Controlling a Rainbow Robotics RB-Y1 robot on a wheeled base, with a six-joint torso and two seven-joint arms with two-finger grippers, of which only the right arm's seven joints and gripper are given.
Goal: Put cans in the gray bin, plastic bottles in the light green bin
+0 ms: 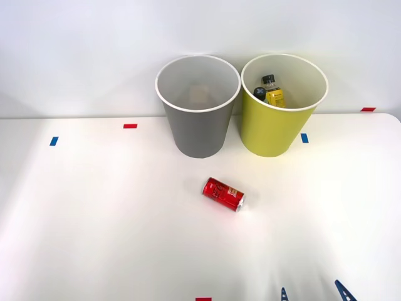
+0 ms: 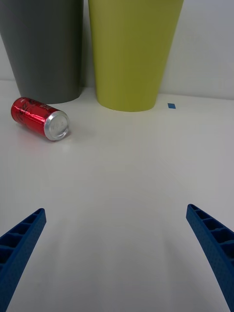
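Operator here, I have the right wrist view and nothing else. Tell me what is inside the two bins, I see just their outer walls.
Observer: The front view looks down into them. The light green bin holds the plastic bottles, black-capped, one with a yellow label.
Operator: Now the gray one.
Observer: The gray bin has no can or bottle in it; just a pale beige, squarish thing shows inside.
Operator: Give me the can's far end.
Observer: The can lies on its side on the table, apart from both bins. Its red end points toward the gray bin, its silver end toward the right gripper, which is open near the table's front edge.
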